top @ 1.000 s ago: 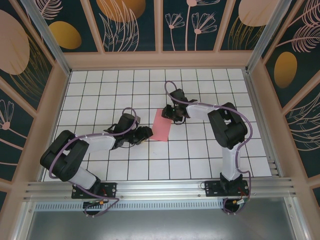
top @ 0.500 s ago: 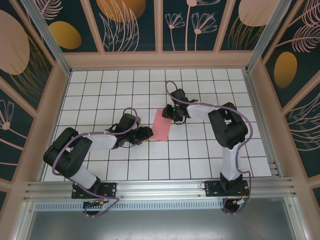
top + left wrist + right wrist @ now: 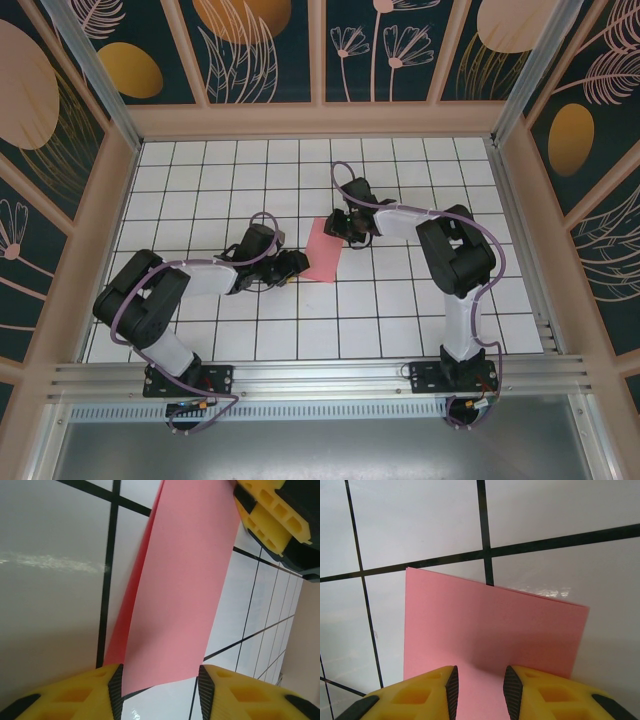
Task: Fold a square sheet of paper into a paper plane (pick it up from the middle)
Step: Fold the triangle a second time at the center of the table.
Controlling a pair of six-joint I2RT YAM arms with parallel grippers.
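The square sheet of paper [image 3: 323,250] is pink and lies folded into a narrow strip in the middle of the white grid table. In the left wrist view the sheet [image 3: 185,580] shows a darker lower layer along its left edge. My left gripper [image 3: 293,267] is at the strip's near left end. Its jaws are open, and the paper's end lies between the fingertips [image 3: 160,687]. My right gripper [image 3: 338,226] is at the far end, open, its fingertips [image 3: 480,690] set apart over the pink sheet [image 3: 490,625]. Its yellow fingers [image 3: 272,515] show beyond the strip.
Wooden walls with dark floral panels enclose the table [image 3: 200,180] at the back and both sides. A metal rail [image 3: 320,375] runs along the near edge by the arm bases. Open grid tiles lie at the back and in the front corners.
The left arm's elbow has swung slightly right and forward, with its gripper staying at the paper's near end. The right arm and the paper have hardly moved.
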